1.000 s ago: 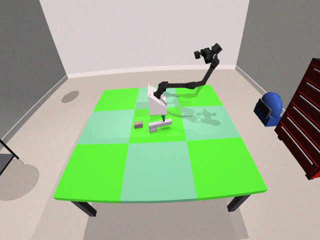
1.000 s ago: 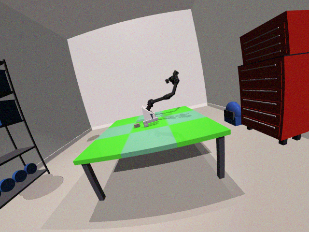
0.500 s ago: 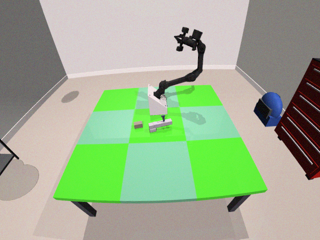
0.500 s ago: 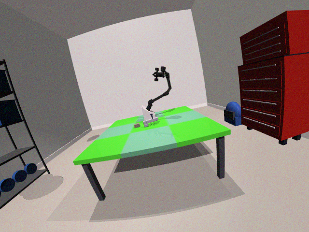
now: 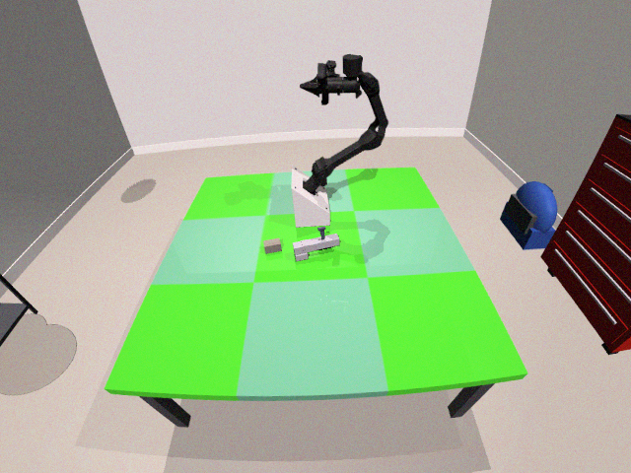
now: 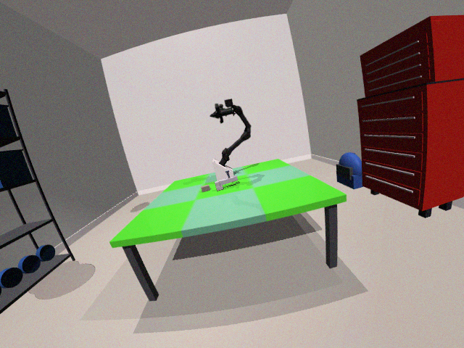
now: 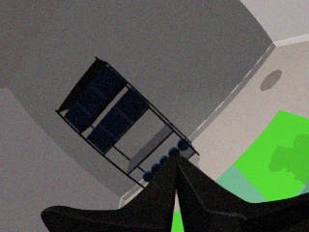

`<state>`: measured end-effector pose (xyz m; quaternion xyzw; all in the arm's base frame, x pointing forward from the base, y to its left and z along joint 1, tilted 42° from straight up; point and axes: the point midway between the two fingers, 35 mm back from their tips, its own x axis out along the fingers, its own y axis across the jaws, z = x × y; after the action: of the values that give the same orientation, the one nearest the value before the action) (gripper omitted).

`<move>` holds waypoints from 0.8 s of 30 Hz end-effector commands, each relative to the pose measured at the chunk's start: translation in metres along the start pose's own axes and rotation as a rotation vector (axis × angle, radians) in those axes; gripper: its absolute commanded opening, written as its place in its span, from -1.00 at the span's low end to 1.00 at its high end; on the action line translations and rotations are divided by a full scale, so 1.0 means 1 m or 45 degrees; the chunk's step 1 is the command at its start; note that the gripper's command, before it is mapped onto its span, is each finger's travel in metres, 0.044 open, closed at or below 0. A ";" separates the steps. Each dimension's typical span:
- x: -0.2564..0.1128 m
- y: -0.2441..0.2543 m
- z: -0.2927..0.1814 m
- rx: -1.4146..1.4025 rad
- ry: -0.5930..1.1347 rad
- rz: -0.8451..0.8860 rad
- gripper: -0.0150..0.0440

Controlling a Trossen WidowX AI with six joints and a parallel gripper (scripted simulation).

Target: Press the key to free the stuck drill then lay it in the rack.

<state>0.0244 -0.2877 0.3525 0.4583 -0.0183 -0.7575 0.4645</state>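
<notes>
A long pale block [image 5: 315,244] [image 6: 227,183] lies on the table in front of the arm's white base, with a small low pale piece [image 5: 301,256] at its front left end. A small dark upright thing [image 5: 321,231] [image 6: 227,173], which looks like the drill, stands at the long block. Whether it sits in it or behind it is too small to tell. A small brownish block [image 5: 272,246] [image 6: 205,188] lies to the left. I cannot tell which parts are the key and the rack. My gripper [image 5: 302,86] [image 6: 212,114] [image 7: 175,161] is shut and empty, high above the table, pointing left.
The arm's white base [image 5: 309,206] [image 6: 221,171] stands just behind the long block. The checkered table [image 5: 311,336] [image 6: 225,215] has its front edge far from these things. A shelf unit [image 6: 22,140] [image 7: 126,93] stands on the left, a red cabinet [image 6: 391,146] on the right.
</notes>
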 end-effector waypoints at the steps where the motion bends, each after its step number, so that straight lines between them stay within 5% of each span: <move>1: 0.024 0.020 -0.056 -0.329 0.228 0.052 -0.49; 12: 0.045 0.034 -0.171 -1.008 0.630 0.175 -0.49; 24: 0.015 -0.022 -0.370 -2.031 1.450 0.718 -0.49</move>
<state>0.2563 -0.1794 0.1442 0.3173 0.5693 -0.1992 0.7318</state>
